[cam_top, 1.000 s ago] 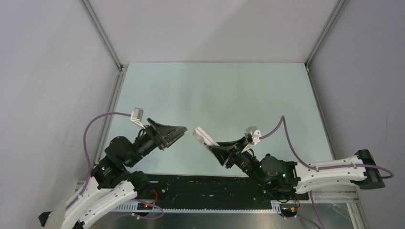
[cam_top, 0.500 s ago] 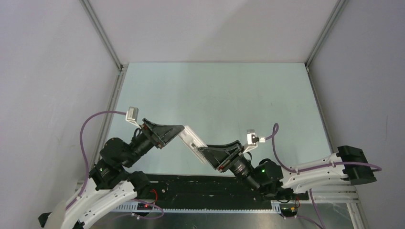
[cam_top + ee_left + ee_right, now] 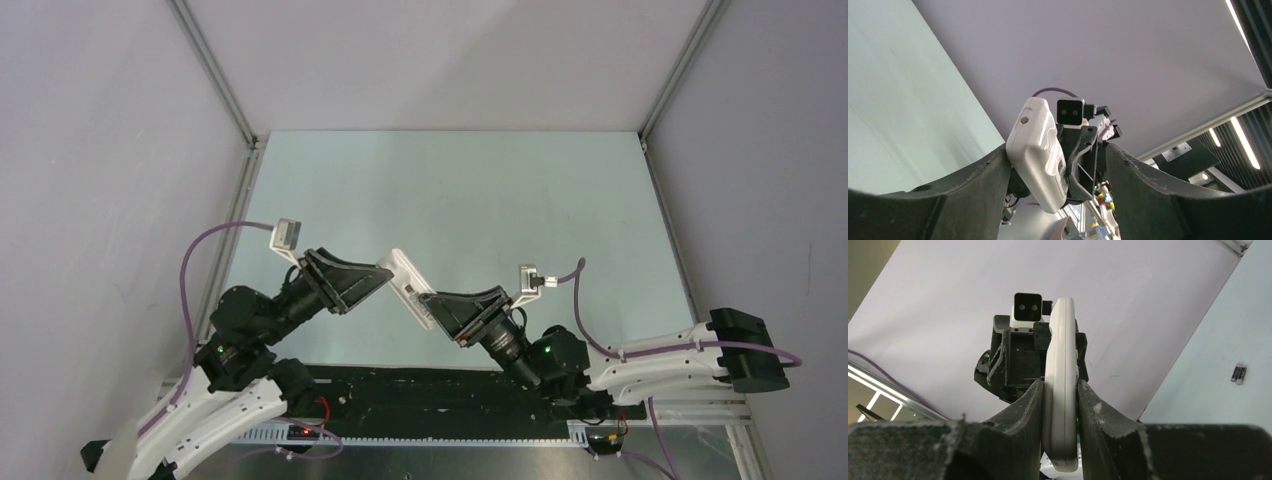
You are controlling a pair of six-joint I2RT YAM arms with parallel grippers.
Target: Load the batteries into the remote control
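The remote control (image 3: 407, 277), a white slab, hangs above the table between the two grippers. My right gripper (image 3: 432, 302) is shut on it; in the right wrist view the remote (image 3: 1061, 365) stands edge-on, clamped between both fingers of that gripper (image 3: 1060, 386). My left gripper (image 3: 380, 272) is open around the remote's far end. In the left wrist view the remote (image 3: 1040, 155) rests against the left finger, with a gap to the right finger of that gripper (image 3: 1057, 151). Two dark batteries (image 3: 1238, 374) lie side by side on the table, seen only in the right wrist view.
The pale green table (image 3: 450, 190) is bounded by grey walls and metal corner rails (image 3: 236, 110). A black strip (image 3: 430, 395) runs along the near edge by the arm bases. Purple cables (image 3: 200, 250) loop from both wrists.
My right gripper has carried the remote leftward to the left gripper, closing the earlier gap. The remote's end now sits between the open left fingers. The left arm has shifted slightly.
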